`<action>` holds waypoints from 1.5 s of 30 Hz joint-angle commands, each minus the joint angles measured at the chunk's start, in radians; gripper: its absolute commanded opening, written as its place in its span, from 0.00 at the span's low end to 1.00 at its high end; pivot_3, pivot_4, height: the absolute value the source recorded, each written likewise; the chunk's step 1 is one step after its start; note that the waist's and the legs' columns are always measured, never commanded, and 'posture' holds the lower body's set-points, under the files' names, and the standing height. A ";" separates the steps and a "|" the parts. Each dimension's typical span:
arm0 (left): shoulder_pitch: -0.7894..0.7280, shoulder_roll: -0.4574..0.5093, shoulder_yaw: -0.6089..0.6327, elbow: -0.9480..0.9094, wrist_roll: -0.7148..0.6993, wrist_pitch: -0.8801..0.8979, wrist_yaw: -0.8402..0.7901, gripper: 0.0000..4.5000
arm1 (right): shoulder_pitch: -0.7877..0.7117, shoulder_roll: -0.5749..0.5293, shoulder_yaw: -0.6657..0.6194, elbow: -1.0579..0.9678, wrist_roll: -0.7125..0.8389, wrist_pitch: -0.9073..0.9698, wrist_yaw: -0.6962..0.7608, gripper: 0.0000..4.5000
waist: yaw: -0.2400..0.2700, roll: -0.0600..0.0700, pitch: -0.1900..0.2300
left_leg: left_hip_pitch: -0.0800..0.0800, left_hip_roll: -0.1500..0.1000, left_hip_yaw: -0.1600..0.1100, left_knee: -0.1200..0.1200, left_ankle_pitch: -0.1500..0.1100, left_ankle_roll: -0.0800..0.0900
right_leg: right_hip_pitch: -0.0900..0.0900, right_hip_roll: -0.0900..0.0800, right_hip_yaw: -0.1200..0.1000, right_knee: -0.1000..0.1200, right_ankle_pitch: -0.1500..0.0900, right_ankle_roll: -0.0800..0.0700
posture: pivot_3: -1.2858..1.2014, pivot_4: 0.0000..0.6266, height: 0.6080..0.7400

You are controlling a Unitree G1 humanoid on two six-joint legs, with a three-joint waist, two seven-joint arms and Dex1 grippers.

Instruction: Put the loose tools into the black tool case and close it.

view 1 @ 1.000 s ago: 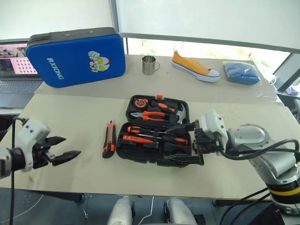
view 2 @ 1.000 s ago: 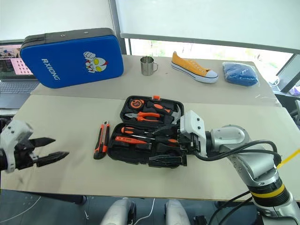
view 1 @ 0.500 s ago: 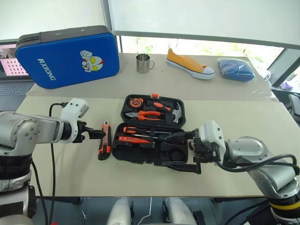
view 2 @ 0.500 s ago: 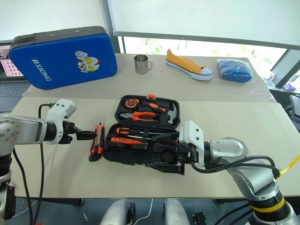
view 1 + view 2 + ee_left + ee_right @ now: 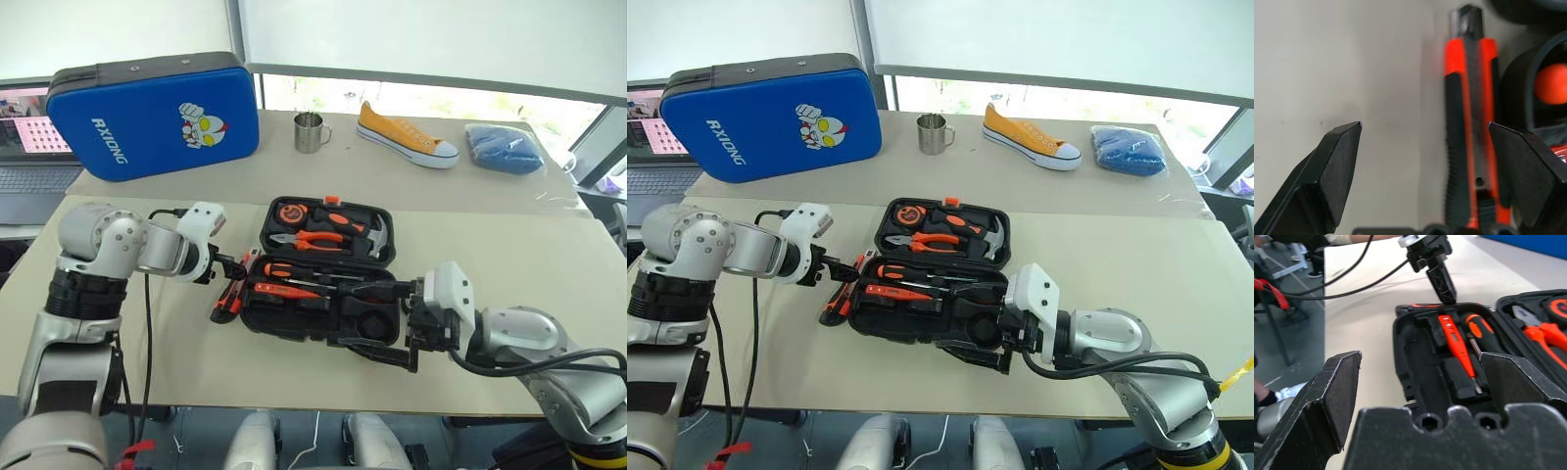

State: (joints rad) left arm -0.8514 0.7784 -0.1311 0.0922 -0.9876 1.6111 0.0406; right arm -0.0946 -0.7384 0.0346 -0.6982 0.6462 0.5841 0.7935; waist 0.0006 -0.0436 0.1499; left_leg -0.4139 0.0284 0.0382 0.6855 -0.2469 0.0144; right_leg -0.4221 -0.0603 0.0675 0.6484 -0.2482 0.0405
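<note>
The only writing I can read is "RXIONG" in white on the blue cartoon-printed case (image 5: 155, 116) propped at the back of the table (image 5: 509, 245), next to an open laptop (image 5: 34, 157); a round orange-faced thing in the case lid may carry print, but I can't make it out. The black tool case (image 5: 323, 274) lies open mid-table, with orange-handled pliers (image 5: 309, 238) and a hammer (image 5: 372, 238) in the far half, and two screwdrivers (image 5: 304, 279) in the near half. The utility knife (image 5: 1469, 127) lies loose on the table just beside the case's left edge. The left gripper (image 5: 1425, 161) hangs over it with its fingers spread wide, the knife between them nearer one finger, not yet held. The right gripper (image 5: 377, 318) sits at the case's near right corner, fingers also wide apart, empty. Further back stand a steel mug (image 5: 311, 133), a yellow sneaker (image 5: 407, 137) and a bagged blue cloth (image 5: 503, 150), well clear of both arms.
</note>
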 commanded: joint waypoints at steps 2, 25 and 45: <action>-0.038 0.090 -0.035 -0.024 -0.038 0.003 -0.029 0.99 | 0.011 -0.007 -0.038 -0.040 0.016 0.004 -0.015 1.00 | -0.005 0.000 0.000 | 0.000 0.000 0.000 0.000 0.000 0.000 | 0.000 0.000 0.000 0.000 0.000 0.000 | 0.52 0.24 0.99; -0.044 0.066 -0.090 -0.062 -0.051 0.003 -0.039 0.99 | 0.013 -0.012 -0.061 -0.043 0.021 0.011 -0.026 1.00 | -0.001 0.000 0.000 | 0.000 0.000 0.000 0.000 0.000 -0.001 | 0.000 0.000 0.000 -0.001 0.000 0.000 | 0.52 0.24 0.99; -0.060 -0.011 -0.121 -0.052 -0.070 0.003 -0.063 0.99 | 0.015 -0.012 -0.058 -0.042 0.020 0.012 -0.036 1.00 | 0.014 0.000 0.000 | 0.000 -0.001 0.000 0.000 0.000 -0.001 | 0.001 -0.001 0.000 -0.001 0.000 0.000 | 0.52 0.24 0.99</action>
State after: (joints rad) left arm -0.8897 0.7892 -0.2419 0.0617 -1.0353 1.6111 -0.0122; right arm -0.0755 -0.7482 -0.0046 -0.7057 0.6509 0.5941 0.7610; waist 0.0142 -0.0436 0.1499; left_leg -0.4146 0.0270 0.0382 0.6862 -0.2464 0.0139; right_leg -0.4209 -0.0610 0.0674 0.6476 -0.2481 0.0410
